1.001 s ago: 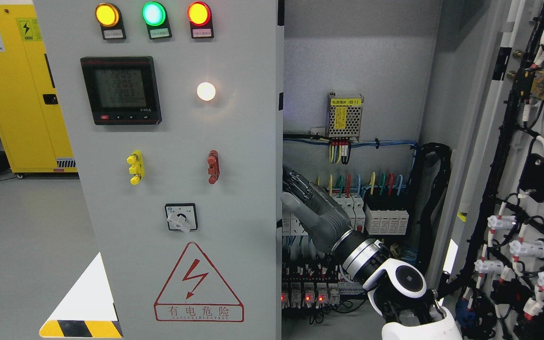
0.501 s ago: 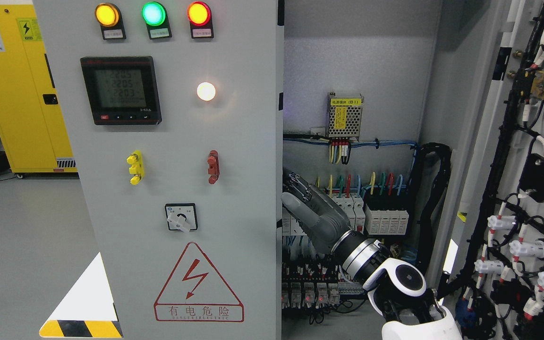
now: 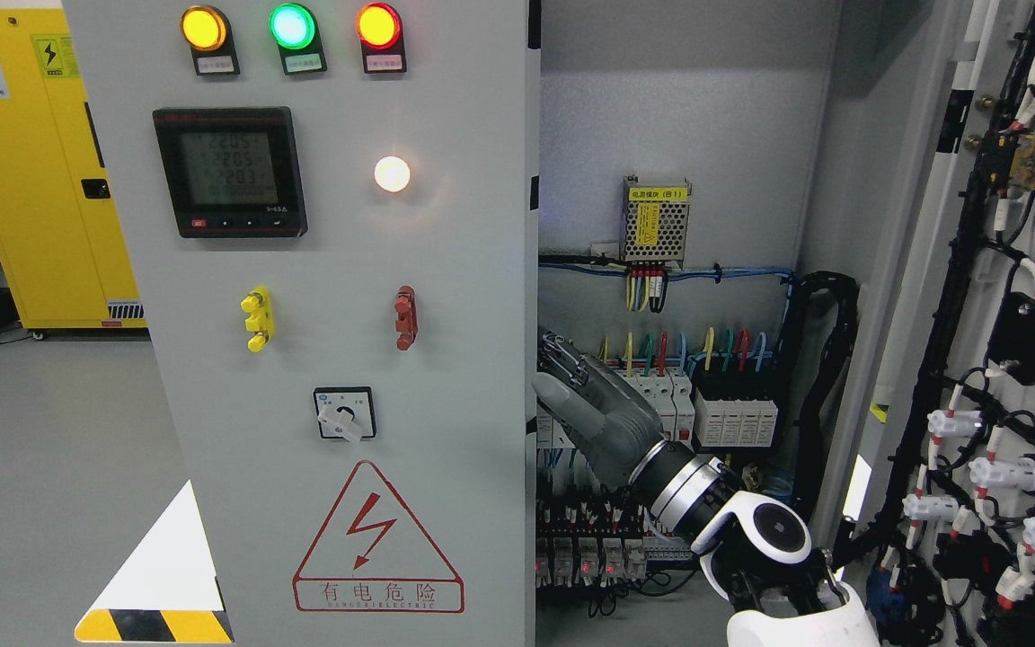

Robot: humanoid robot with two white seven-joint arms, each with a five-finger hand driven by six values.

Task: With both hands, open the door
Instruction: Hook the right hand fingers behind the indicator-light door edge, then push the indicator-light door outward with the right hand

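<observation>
Our right hand (image 3: 591, 409) reaches inside the cabinet, just right of the left door (image 3: 338, 359) edge; its fingers are open. The right door (image 3: 1012, 359) stands swung open.

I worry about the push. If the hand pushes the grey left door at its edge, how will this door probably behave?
The left door looks like stiff sheet metal, so it should swing, not bend. It carries a meter and lamps, so probably heavy, slow to start. The right hand is at its painted edge, which may be slippery.
</observation>
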